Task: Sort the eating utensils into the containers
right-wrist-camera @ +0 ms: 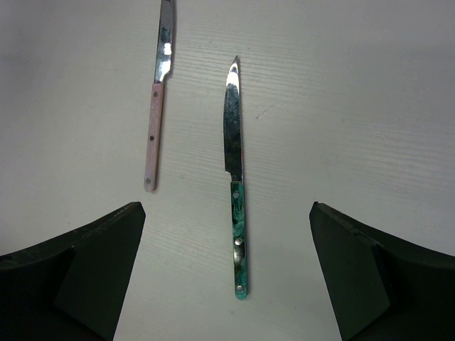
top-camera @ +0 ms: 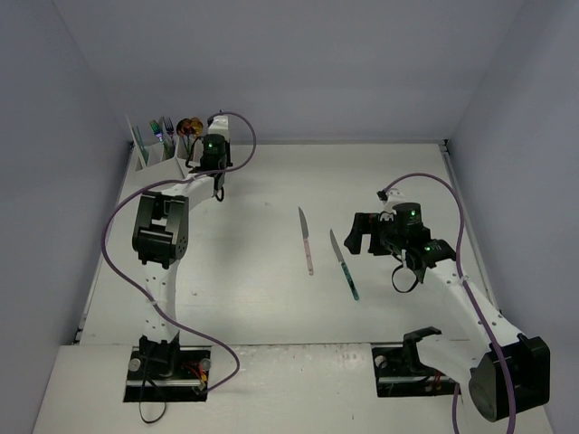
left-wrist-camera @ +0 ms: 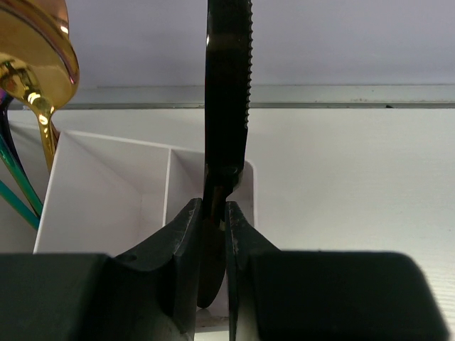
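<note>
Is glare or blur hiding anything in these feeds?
Left wrist: the black knife is a dark silhouette, the gold spoon glares. Right wrist: sharp, bright glints on the teal-handled knife blade. Top external: even light, soft shadows.

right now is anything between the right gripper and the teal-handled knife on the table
Nothing visible. The right gripper hangs open over the teal-handled knife, which lies alone on the bare table between its fingers in the wrist view. The pink-handled knife lies apart to one side, not touching or crossing it.
</note>
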